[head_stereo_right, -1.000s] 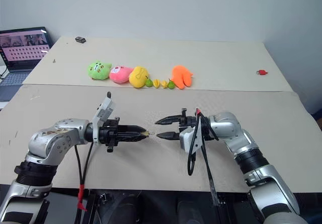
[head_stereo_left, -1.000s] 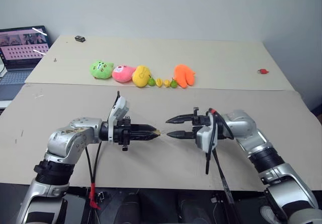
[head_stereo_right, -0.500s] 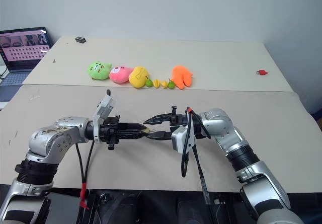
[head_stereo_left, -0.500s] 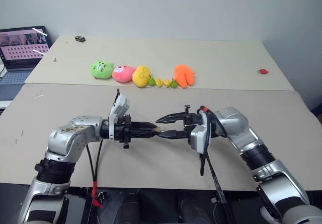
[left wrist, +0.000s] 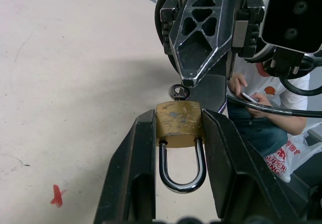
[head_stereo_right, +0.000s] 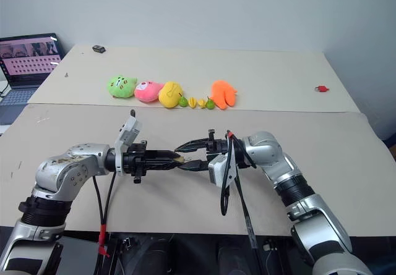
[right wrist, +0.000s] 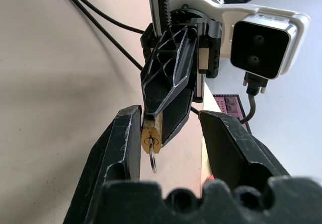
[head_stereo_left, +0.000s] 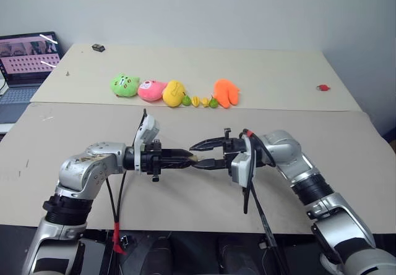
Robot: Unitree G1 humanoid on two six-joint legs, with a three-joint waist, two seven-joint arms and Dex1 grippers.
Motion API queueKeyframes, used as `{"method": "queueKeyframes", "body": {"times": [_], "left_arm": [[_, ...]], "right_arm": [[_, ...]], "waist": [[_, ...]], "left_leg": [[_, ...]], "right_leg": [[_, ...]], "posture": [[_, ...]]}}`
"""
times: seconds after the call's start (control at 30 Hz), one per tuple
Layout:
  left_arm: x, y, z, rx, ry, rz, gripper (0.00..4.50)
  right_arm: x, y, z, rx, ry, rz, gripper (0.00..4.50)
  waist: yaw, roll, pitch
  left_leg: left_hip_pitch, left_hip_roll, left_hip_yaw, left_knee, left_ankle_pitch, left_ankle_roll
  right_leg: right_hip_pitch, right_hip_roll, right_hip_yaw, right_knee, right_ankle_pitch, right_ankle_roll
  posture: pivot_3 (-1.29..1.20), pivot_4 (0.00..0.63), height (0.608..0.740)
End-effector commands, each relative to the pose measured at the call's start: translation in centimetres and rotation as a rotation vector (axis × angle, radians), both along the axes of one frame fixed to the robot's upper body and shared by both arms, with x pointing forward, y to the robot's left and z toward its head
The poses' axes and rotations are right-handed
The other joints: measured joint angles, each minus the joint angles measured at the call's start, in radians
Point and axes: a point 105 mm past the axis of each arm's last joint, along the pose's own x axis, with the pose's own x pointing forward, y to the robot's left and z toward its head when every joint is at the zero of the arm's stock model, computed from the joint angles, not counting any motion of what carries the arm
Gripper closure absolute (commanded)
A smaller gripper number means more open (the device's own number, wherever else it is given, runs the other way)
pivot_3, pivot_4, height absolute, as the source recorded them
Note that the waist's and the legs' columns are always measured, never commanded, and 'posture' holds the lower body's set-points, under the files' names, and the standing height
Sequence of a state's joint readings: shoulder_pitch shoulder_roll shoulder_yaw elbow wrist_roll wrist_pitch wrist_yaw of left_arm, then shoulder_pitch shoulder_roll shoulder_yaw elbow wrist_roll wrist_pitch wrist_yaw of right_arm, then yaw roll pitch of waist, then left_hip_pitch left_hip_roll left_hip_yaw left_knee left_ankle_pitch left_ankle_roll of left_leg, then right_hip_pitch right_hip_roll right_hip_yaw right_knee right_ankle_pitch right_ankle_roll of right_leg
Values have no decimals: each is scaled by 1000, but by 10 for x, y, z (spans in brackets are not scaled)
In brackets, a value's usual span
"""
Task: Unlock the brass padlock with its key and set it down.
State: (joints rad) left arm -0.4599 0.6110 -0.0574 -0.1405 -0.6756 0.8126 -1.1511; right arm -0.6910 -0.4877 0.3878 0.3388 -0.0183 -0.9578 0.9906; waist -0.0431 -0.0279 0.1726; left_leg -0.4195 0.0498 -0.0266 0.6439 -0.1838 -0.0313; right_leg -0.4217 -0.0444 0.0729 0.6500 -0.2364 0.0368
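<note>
From the head views, my left tool (head_stereo_left: pixel 187 158) clamps the padlock (head_stereo_left: pixel 194 159) above the near table (head_stereo_left: pixel 346 139), and my right tool (head_stereo_left: pixel 197 154) meets it, jaws apart and empty.

In the left wrist view the key (left wrist: pixel 178 91) sits in the keyway, shackle still seated.

In the right wrist view my fingers (right wrist: pixel 123 148) straddle the key ring. I should close squarely on the key, then twist gently.

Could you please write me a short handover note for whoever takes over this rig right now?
Left tool: shut on the small brass padlock with a silvery shackle, held above the table.
Right tool: open, its fingers either side of the padlock's keyhole end.
The small silvery key sits in the keyhole, its ring hanging free.
Done: padlock held, key inserted.
Left: grip and turn the key, open the still-closed shackle, set the padlock down.
</note>
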Motion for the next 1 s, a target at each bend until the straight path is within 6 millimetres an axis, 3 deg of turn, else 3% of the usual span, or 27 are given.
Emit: {"method": "queueKeyframes", "body": {"times": [0.03, 0.4, 0.5, 0.63, 1.0], "left_arm": [[-4, -4, 10, -24, -28, -33, 3673], [-5, -2, 9, -21, -24, -28, 3673], [-5, -2, 9, -23, -24, -27, 3673], [-5, -3, 9, -25, -23, -30, 3673], [-4, -1, 7, -15, -21, -14, 3673]], "right_arm": [[0, -2, 7, 16, -50, 12, 2255], [2, -4, 11, 21, -69, 11, 2255], [2, -4, 12, 21, -75, 13, 2908], [3, -3, 13, 18, -79, 16, 4325], [6, -5, 8, 17, -64, -11, 4407]], "waist": [[0, 0, 0], [0, 0, 0], [0, 0, 0], [0, 0, 0], [0, 0, 0]], "left_leg": [[0, 0, 0, 0, 0, 0], [0, 0, 0, 0, 0, 0], [0, 0, 0, 0, 0, 0], [0, 0, 0, 0, 0, 0], [0, 0, 0, 0, 0, 0]], "right_leg": [[0, 0, 0, 0, 0, 0], [0, 0, 0, 0, 0, 0], [0, 0, 0, 0, 0, 0], [0, 0, 0, 0, 0, 0], [0, 0, 0, 0, 0, 0]], "posture": [[0, 150, 717], [0, 150, 717], [0, 150, 717], [0, 150, 717], [0, 150, 717]]}}
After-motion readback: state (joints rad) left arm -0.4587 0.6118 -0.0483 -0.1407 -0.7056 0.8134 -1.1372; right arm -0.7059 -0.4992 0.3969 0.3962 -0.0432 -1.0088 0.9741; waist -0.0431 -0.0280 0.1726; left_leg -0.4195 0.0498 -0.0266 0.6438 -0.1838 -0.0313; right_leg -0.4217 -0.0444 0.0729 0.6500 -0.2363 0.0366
